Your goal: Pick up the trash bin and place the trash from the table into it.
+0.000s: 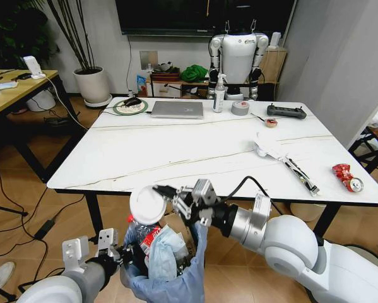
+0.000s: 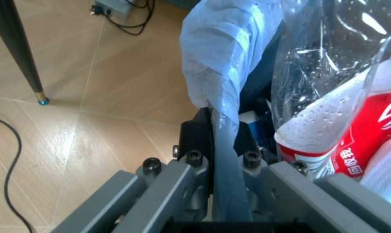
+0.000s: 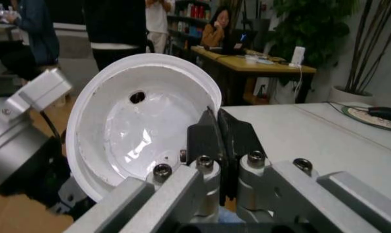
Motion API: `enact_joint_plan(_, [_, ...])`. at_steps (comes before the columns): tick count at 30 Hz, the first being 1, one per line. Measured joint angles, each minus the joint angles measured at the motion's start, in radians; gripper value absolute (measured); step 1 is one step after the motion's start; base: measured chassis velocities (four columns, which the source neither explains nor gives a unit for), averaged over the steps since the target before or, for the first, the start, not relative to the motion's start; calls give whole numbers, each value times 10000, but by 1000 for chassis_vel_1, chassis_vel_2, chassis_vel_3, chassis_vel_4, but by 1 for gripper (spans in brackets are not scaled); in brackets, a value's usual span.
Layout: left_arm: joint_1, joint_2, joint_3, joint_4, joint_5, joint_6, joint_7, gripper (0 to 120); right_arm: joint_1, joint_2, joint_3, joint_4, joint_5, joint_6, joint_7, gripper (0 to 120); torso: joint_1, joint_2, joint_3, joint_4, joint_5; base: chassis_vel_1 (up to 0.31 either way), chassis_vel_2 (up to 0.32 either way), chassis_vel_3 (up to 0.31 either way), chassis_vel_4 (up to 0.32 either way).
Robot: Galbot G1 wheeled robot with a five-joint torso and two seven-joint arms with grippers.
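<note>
Lid over the bin

We held the trash bin [image 1: 170,278] by its rim below the table [image 1: 176,158] edge, left gripper [image 1: 116,252] jaws clamped on it. Right gripper [image 1: 176,199] jaws pinched a white cup lid [image 1: 146,205] just above the opening. Releasing seemed next; a crushed can [image 1: 348,177] and wrappers [image 1: 283,158] remained.

Bright even indoor light; soft shadows under table [image 1: 176,151]; wrist-view foregrounds sharp.
</note>
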Motion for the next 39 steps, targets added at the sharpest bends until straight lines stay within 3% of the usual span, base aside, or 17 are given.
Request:
enact_joint_plan(9, [122, 36, -168, 0, -98, 0, -154, 0, -321, -153, -119, -317, -1473, 677, -923, 0, 0, 0, 1, 1, 1, 0, 0, 0, 0])
enact_joint_plan(22, [108, 100, -173, 0, -142, 0, -207, 0, -828, -187, 229, -372, -1915, 889, -1441, 0, 0, 0, 1, 0, 1, 0, 0, 0, 0])
enact_joint_plan(24, [115, 100, -172, 0, -143, 0, -208, 0, -885, -165, 248, -399, -1997, 895, -1452, 4, 0, 0, 1, -1, 1, 0, 0, 0, 0])
enact_joint_plan(29, [135, 110, -172, 0, -144, 0, -209, 0, -962, -150, 304, -511, -2243, 1032, -1512, 25, 0, 0, 1, 0, 0, 0, 0, 0, 0])
enact_joint_plan(31, [137, 110, -172, 0, -144, 0, -209, 0, -963, -150, 305, -511, -2243, 1032, -1507, 26, 0, 0, 1, 0, 1, 0, 0, 0, 0])
enact_joint_plan(36, [139, 109, -172, 0, -145, 0, -208, 0, -1041, -156, 376, -510, -2230, 1029, -1481, 50, 0, 0, 1, 0, 1, 0, 0, 0, 0])
enact_joint_plan(39, [146, 109, -172, 0, -144, 0, -208, 0, -1107, -160, 413, -503, -2227, 1027, -1477, 57, 2, 0, 0, 0, 0, 0, 0, 0, 0])
